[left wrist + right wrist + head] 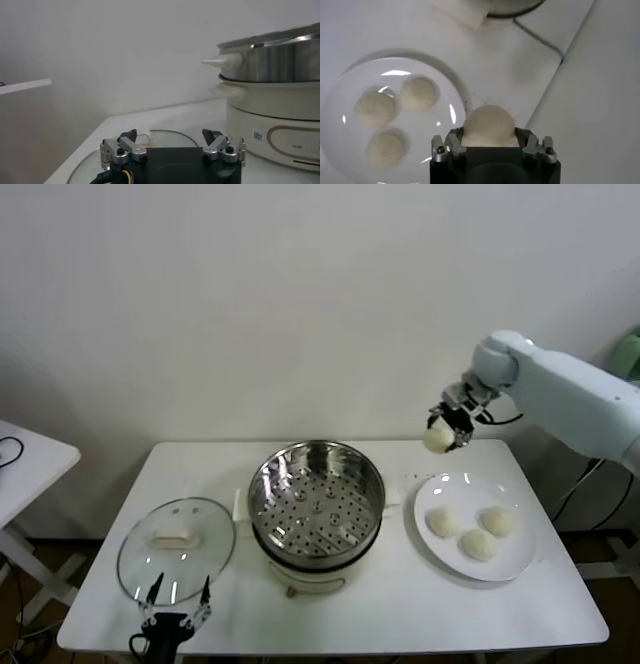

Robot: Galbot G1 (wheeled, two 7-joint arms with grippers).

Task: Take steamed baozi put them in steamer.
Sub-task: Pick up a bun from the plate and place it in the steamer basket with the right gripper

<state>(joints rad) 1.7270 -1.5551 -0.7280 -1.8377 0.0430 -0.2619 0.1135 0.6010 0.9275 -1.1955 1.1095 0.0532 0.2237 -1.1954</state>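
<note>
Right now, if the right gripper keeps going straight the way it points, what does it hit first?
The right gripper, shut on a baozi, points down. In its wrist view bare table lies beyond the bun, just beside the plate rim. Likely the table first, though depth is unclear.

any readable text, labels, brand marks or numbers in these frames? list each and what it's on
No text can be read in any view.
Steamer base: a small square code-like sticker, too small to read.
Steamer base: faint marks inside the outlined panel, too blurred to read.
Glass lid, white plate, baozi held by the right claw: no markings visible.
</note>
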